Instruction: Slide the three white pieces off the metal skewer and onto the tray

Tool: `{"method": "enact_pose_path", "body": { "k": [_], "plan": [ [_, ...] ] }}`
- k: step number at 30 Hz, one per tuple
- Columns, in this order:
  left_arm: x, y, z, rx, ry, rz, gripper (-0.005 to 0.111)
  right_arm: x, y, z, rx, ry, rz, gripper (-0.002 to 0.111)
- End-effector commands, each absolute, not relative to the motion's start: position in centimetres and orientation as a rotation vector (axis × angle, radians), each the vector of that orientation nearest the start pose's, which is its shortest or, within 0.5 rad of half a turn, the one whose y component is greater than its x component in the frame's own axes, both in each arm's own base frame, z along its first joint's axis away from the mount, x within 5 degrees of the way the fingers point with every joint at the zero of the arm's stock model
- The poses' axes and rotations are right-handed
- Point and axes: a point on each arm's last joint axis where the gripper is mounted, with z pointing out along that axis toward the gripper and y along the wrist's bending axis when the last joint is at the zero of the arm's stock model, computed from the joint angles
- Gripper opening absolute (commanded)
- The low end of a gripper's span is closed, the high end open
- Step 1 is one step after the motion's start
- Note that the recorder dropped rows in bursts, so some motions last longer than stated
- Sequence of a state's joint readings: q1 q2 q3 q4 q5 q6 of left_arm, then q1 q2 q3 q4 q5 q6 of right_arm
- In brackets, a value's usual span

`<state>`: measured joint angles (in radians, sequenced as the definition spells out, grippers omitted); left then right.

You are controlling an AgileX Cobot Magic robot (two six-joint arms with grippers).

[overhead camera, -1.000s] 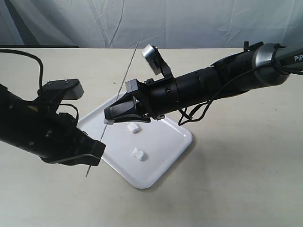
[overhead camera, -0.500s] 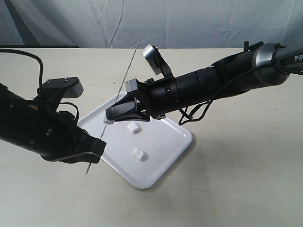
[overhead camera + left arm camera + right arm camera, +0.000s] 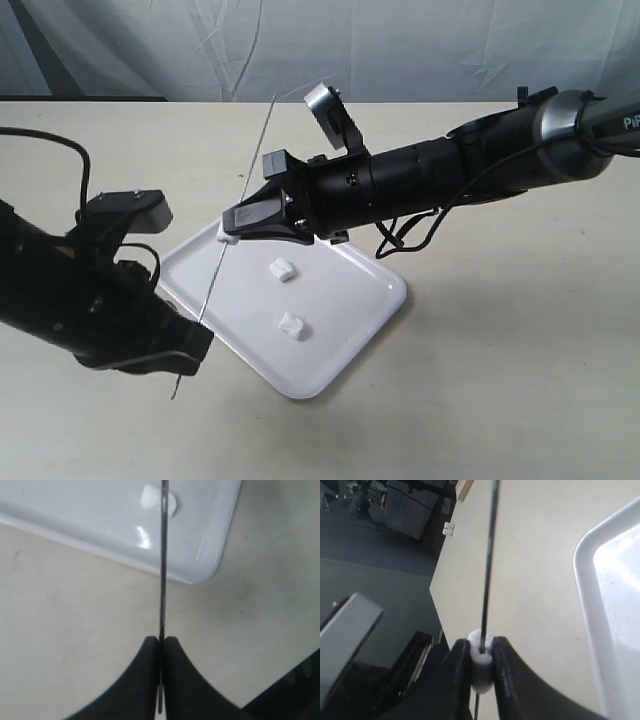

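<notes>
The thin metal skewer [image 3: 232, 215] slants up from lower left to the back. My left gripper [image 3: 190, 345] is shut on its lower end, as the left wrist view shows with the skewer [image 3: 162, 560] clamped between the jaws of that gripper [image 3: 161, 641]. My right gripper [image 3: 228, 235] is shut on one white piece [image 3: 225, 238] still threaded on the rod; in the right wrist view this piece [image 3: 481, 667] sits squeezed in that gripper [image 3: 481, 652]. Two other white pieces [image 3: 282, 269] [image 3: 291, 324] lie on the white tray [image 3: 340, 350].
The beige table [image 3: 500, 380] runs all round the tray. A grey cloth backdrop [image 3: 400, 50] hangs behind it. My right arm [image 3: 450, 180] stretches across above the tray's far corner. A black cable [image 3: 70, 150] loops at the left.
My right gripper with the white piece has moved up along the skewer toward the back. The left arm has sunk a little toward the front, and the skewer now leans more steeply.
</notes>
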<state>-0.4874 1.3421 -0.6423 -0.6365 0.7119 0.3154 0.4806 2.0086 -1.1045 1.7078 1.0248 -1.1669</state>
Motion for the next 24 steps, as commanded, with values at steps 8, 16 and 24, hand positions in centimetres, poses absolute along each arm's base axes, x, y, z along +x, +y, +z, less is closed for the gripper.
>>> {"method": "enact_pose_path", "body": {
  "k": [8, 16, 24],
  "plan": [
    [14.7, -12.1, 17.7, 0.629, 3.023, -0.689, 0.0, 31.6, 23.7, 19.1, -0.349, 2.276, 1.485, 0.016],
    [13.8, -11.6, 16.9, 0.66, 3.077, -0.667, 0.0, 32.4, 22.6, 21.5, -0.264, 2.237, 1.266, 0.016],
    [13.6, -11.3, 16.9, 0.724, 3.101, -0.621, 0.0, 32.4, 21.5, 22.9, -0.277, 2.241, 1.073, 0.016]
  ]
}}
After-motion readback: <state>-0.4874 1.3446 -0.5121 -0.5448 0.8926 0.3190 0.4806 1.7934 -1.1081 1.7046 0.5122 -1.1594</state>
